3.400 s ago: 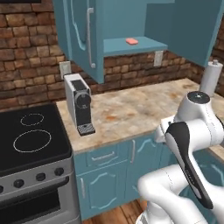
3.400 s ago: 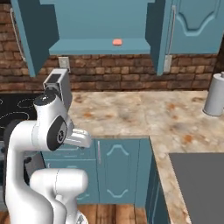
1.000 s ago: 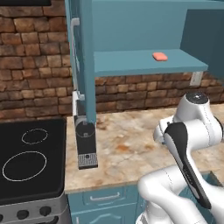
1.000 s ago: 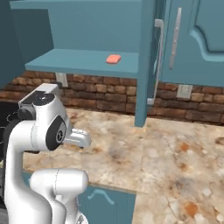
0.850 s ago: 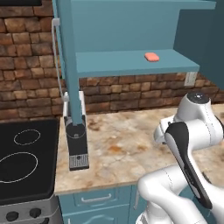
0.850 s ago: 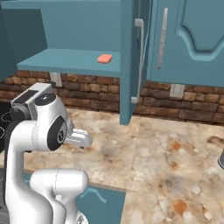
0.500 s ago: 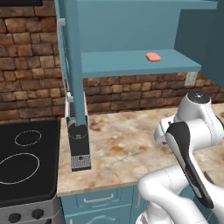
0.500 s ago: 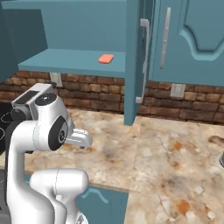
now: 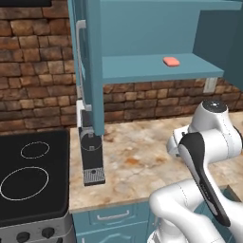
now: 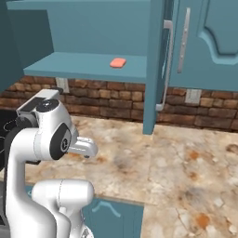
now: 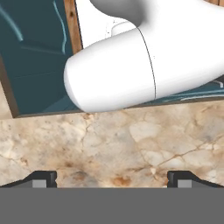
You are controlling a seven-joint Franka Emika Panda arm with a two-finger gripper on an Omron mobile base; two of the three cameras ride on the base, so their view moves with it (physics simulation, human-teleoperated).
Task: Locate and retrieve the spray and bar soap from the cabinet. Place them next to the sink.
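One bar soap [image 9: 171, 61] on the open cabinet [image 9: 156, 71] shelf, well above the pincer [image 11: 112, 178].

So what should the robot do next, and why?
Probably lift the gripper up toward the bar soap. The cabinet door is open, the soap lies alone on the shelf, and the open gripper is down low over the counter, holding nothing.

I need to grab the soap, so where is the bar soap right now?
The bar soap lies on the shelf of the open cabinet, toward its right in the left base view, above the counter and the brick wall.
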